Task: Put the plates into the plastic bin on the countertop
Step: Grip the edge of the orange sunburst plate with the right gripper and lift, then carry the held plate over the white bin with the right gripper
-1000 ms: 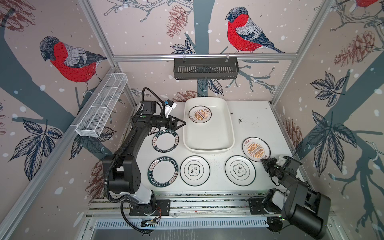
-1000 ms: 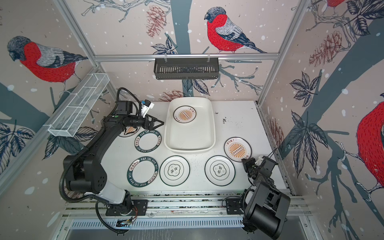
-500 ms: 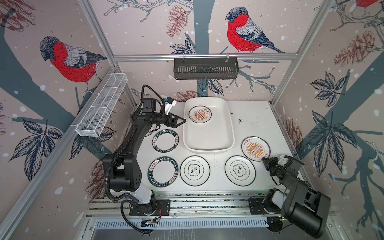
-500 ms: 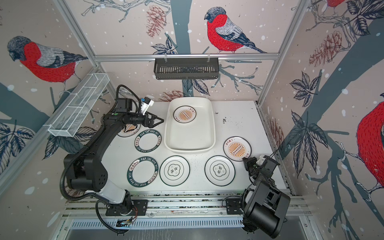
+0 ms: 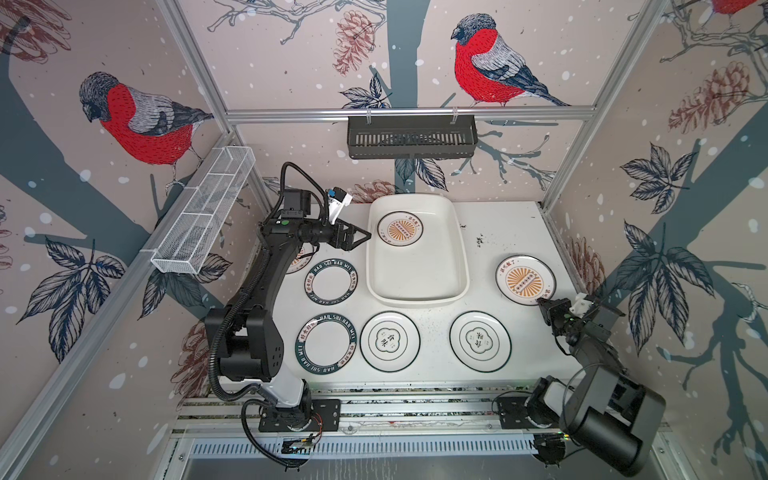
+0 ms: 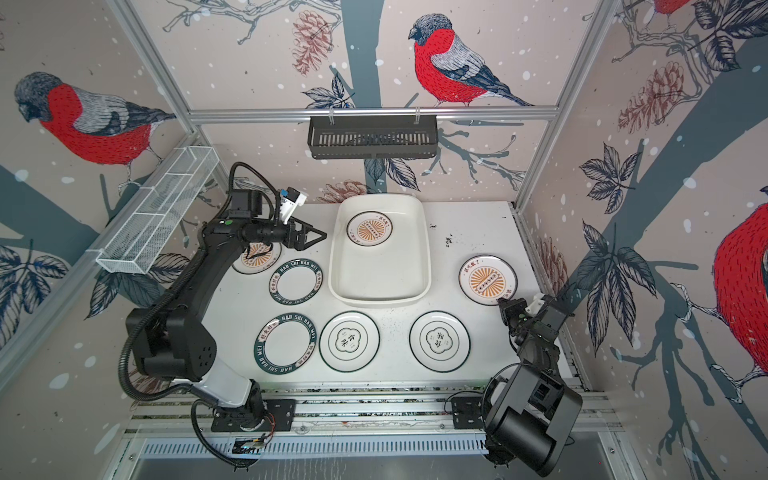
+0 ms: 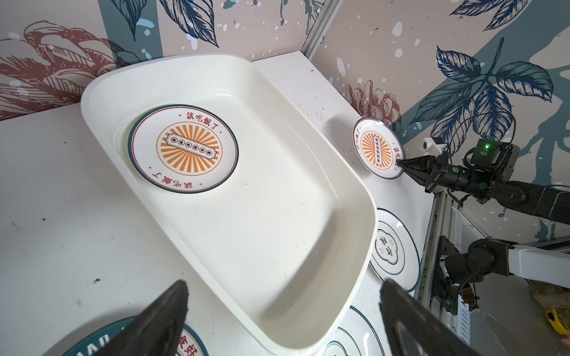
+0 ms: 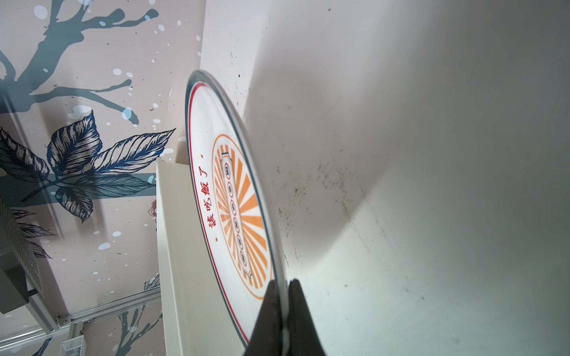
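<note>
In both top views you have one plate of seven done: the binned plate [image 5: 400, 228], an orange sunburst one, lies flat at the far end of the plastic bin [image 5: 415, 296]. Six are left to bin. Two lettered-rim plates [image 5: 331, 284] lie to the bin's left and two emblem plates [image 5: 390, 341] in front of it. A half-hidden plate [image 6: 257, 254] shows under your left arm, and the gripped plate [image 5: 525, 279] is held up to the bin's right. Your right gripper [image 5: 542, 302] sits at that plate's near rim. Your left gripper [image 5: 360, 237] hovers empty just beside the bin's left wall.

In the left wrist view, your left gripper's fingers [image 7: 166, 317] stand wide apart, with the bin's corner and parts of two plates below them. Across the bin, the right gripper [image 7: 401, 162] pinches the sunburst plate's rim. One lettered-rim and one emblem plate are cut off at the frame edge.

In the right wrist view, the jaws are clamped together on the thin rim of the gripped plate [image 8: 234, 200], with the bin's wall [image 8: 172, 246] behind it. The plate's far edge is clear of the worktop. This looks like the lift of the second pick, with the carry yet to come.
</note>
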You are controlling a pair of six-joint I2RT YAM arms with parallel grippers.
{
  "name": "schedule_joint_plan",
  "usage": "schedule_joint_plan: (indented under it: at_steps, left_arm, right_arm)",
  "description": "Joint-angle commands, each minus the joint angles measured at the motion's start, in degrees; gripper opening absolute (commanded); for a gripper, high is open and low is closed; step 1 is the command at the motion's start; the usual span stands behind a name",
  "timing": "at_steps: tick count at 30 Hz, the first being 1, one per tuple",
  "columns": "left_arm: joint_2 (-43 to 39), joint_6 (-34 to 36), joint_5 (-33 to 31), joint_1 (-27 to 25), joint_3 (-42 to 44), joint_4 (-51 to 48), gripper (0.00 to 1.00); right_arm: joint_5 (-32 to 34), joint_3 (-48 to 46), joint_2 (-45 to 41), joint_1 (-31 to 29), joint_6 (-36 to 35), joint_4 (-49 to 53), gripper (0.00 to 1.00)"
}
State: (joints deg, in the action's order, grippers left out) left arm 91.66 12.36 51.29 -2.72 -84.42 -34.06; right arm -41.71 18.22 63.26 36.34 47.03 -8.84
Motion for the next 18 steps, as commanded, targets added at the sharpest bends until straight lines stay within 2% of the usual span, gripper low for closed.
schedule_joint_plan:
  at_steps: [1, 9, 18]
  left_arm:
    - [-1.2, 0.2, 0.1, 0.0, 0.8, -0.1, 0.96]
    - [-2.4, 0.7, -1.7, -0.1, 2.7, 1.0, 0.96]
    - [-4.1, 1.0, -2.7, -0.1, 4.3, 1.9, 0.96]
  right_arm:
    - [-1.3, 2.3, -0.4, -0.2, -2.1, 1.4, 0.02]
    - [0.7, 10.0, -1.5, -3.4, -3.7, 6.9, 0.02]
    - [7.1, 21.5, 0.0, -16.3, -2.5, 9.5, 0.02]
